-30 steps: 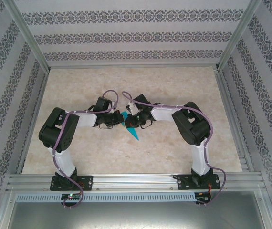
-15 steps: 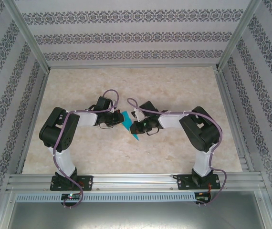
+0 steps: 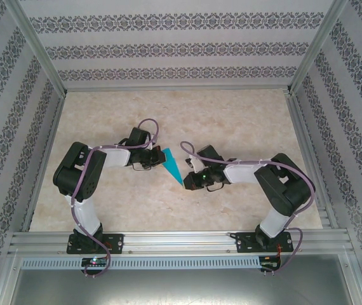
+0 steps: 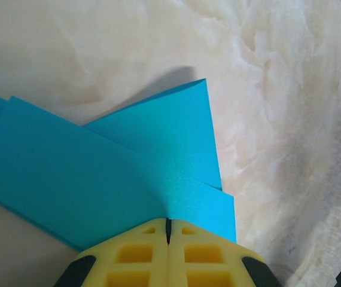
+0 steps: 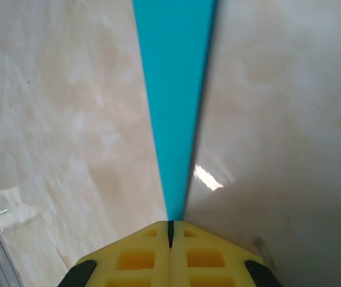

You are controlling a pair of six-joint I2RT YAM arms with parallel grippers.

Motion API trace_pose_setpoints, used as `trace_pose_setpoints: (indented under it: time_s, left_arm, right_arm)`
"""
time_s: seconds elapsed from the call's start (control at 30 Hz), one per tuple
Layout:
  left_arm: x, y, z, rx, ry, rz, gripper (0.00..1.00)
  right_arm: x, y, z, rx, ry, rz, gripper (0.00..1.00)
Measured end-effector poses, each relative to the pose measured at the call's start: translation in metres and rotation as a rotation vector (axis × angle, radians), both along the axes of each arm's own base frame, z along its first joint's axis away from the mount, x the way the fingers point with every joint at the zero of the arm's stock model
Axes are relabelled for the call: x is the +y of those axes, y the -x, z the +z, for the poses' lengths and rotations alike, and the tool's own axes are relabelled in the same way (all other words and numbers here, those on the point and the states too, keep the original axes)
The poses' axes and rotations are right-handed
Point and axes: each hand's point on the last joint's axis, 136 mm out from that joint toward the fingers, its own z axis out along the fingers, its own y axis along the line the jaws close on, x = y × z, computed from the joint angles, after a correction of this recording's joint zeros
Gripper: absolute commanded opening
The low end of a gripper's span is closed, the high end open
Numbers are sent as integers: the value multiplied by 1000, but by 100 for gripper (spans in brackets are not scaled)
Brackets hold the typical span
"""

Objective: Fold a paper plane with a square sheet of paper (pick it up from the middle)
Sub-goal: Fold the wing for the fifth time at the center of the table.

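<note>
Paper plane point(image 3: 171, 166) is held near the middle of the table point(image 3: 244, 121), slanting from far-left to near-right, well apart from every edge. Left gripper point(image 3: 158, 159) is pinched shut on the wide tail end; in the left wrist view the yellow pads point(image 4: 149, 230) are pressed together over the layered blue flaps, with two wings fanned out beyond them. Right gripper point(image 3: 186, 183) is sliding along the paper to the narrow nose; in the right wrist view its pads are closed, and the slim blue strip runs straight away from the seam. Folding looks largely done; the step in hand is judged to be pressing the long crease with the right gripper. To do it well: the left grip should be held firm, the slide is best directed along the plane's own axis so no twist is put into the body, and tension should be light, since thin paper tears at a pinch. Wings in the left wrist view are unevenly spread, so symmetry should be checked before release. Whether the underside is touching the table cannot be told
</note>
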Motion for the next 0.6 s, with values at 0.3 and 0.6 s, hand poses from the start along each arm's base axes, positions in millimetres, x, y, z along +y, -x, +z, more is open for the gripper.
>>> trace_pose_setpoints:
  time_s: [0.3, 0.6]
  left_arm:
    - [9, -14, 3, -17, -76, 23, 11]
    - [16, -18, 48, -40, -245, 71, 59]
  right_arm:
    - [-26, -5, 24, -46, 77, -85, 31]
    - [-60, -101, 86, -251, 87, -375, 73]
